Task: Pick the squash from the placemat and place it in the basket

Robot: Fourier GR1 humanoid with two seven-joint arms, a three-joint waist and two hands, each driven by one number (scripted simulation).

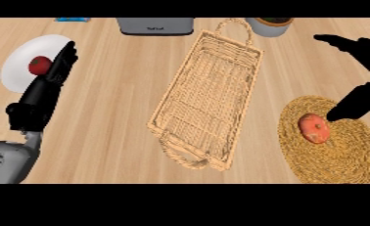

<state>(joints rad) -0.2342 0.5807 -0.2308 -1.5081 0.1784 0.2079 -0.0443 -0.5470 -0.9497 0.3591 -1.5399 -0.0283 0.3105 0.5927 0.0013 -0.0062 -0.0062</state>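
Note:
An orange-red squash (314,128) lies on a round woven placemat (339,159) at the right edge of the counter. My right hand (352,103) comes in from the right, open. Its thumb tip is just above and right of the squash, and its fingers stretch up and to the left, well clear of it. Whether the thumb touches the squash I cannot tell. A long wicker basket (209,98) with a handle at each end lies slanted in the middle of the counter, with nothing in it. My left hand (47,85) rests open at the left, fingers up.
A white plate (18,68) with a small red fruit (39,65) sits at the far left, partly behind my left hand. Along the back edge stand a grey toaster (155,25), a grey pot (271,26) and a blue object (72,19).

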